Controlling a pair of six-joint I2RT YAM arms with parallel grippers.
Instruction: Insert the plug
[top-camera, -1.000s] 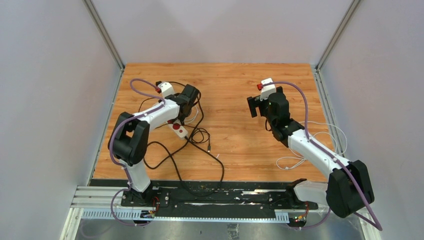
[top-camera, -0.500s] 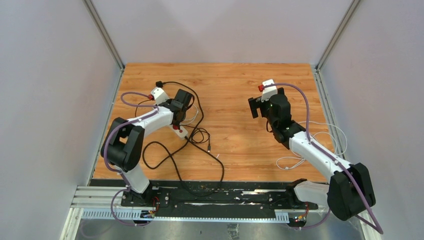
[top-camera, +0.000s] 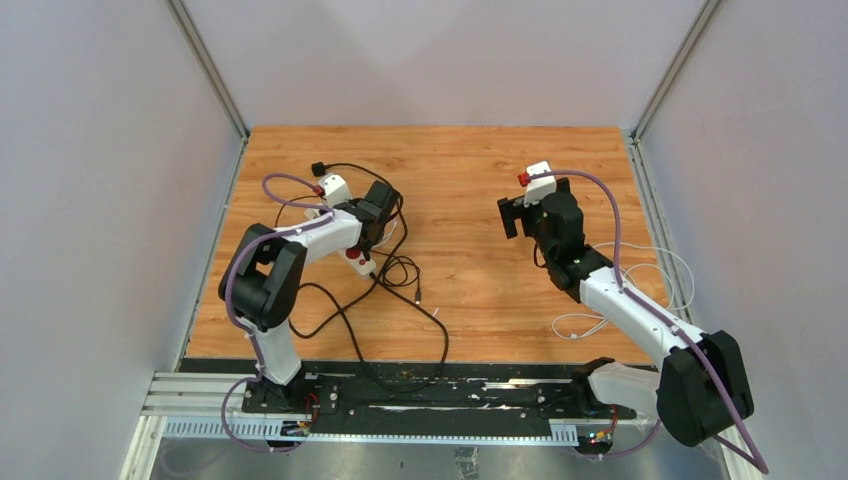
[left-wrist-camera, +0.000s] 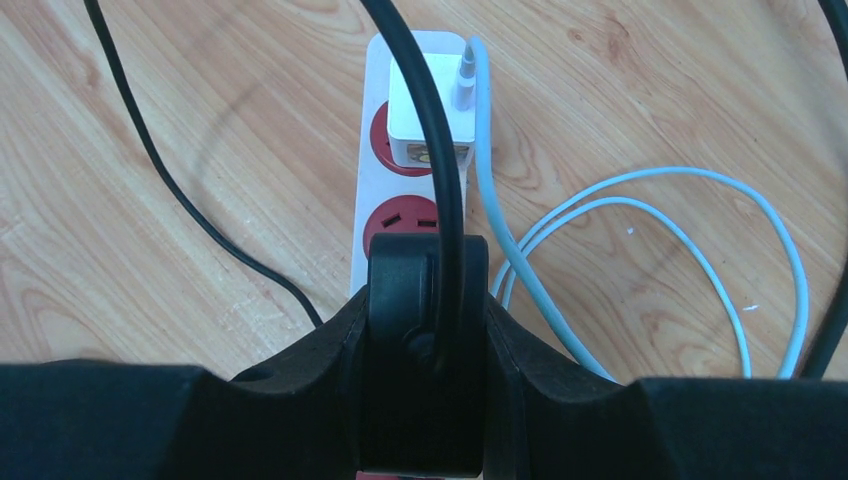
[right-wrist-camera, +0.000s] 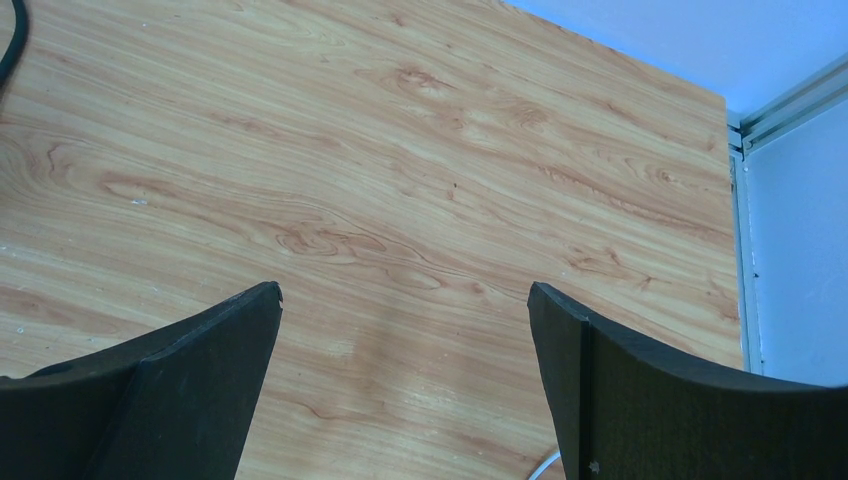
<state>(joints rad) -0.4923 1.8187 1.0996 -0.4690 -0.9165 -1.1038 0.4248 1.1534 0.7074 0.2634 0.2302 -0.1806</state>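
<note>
A black plug (left-wrist-camera: 412, 345) is sitting between the fingers of the left gripper (left-wrist-camera: 425, 335), whose jaws are pinching it from both sides. It is hanging directly over the near part of a white power strip (left-wrist-camera: 380, 190) that is lying on the left half of the wooden table (right-wrist-camera: 400, 180). Whether its prongs are touching the strip cannot be told.

Just beyond the plug, a red socket (left-wrist-camera: 398, 215) is showing, uncovered. In the socket past that, a white charger (left-wrist-camera: 425, 125) is sitting, and its white cable (left-wrist-camera: 650, 190) is looping away to the right. The plug's own black cord (left-wrist-camera: 440, 150) is running up across the charger.

Well apart, over the right half of the table, the right gripper (right-wrist-camera: 405, 295) is hovering with its jaws spread wide and nothing between them.
</note>
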